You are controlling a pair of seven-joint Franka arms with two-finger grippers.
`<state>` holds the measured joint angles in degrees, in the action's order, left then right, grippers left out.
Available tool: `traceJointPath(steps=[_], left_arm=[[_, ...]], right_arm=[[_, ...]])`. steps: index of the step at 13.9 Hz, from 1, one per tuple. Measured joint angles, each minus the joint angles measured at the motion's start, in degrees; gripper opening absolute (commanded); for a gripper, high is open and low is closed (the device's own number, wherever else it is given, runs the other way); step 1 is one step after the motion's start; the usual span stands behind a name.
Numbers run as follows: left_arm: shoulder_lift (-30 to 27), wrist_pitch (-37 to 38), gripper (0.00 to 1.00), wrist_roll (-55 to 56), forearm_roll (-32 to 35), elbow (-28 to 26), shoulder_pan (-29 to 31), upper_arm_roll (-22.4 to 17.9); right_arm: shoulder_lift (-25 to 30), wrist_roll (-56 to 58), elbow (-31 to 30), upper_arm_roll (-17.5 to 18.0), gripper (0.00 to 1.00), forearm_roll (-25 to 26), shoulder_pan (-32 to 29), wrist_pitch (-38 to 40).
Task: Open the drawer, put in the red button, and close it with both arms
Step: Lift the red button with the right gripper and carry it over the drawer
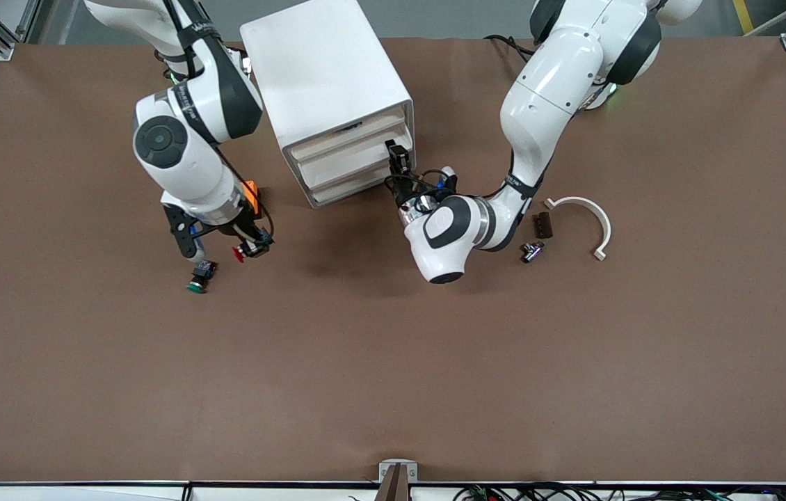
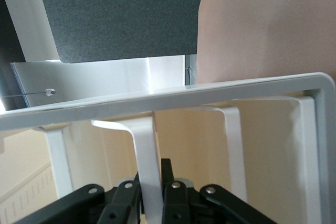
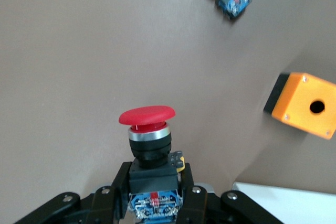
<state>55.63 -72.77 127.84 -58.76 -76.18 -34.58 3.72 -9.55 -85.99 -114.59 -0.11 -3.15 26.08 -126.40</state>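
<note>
Red button held, brown table

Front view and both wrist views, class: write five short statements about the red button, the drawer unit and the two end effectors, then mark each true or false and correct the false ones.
1. The right end effector grips the red button. True.
2. The green button sits inside a drawer. False: it lies on the table, near the right end effector.
3. The left end effector is closed around a handle of the drawer unit. True.
4. The orange box has a round hole in one face. True.
5. The white curved piece rests on top of the drawer unit. False: it lies on the table toward the left arm's end.
</note>
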Motion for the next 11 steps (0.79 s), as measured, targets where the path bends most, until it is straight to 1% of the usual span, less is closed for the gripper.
traceJointPath(steps=[6,8,11], left_arm=[[0.0,-0.88,0.14,-2.02,-0.17,0.35,3.41,-0.13],[-0.01,-1.39,0.17,-2.6,-0.34,0.45,4.5,-0.12],[-0.01,-2.01,0.17,-3.54,-0.44,0.56,5.85,-0.12]], right_arm=[[-1.81,-9.03,3.31,-0.01,0.0,-0.01,5.0,0.0],[-2.21,-12.17,4.26,0.02,0.0,-0.13,7.48,0.0],[-2.33,-15.85,5.25,0.07,0.0,-2.35,12.16,0.01]])
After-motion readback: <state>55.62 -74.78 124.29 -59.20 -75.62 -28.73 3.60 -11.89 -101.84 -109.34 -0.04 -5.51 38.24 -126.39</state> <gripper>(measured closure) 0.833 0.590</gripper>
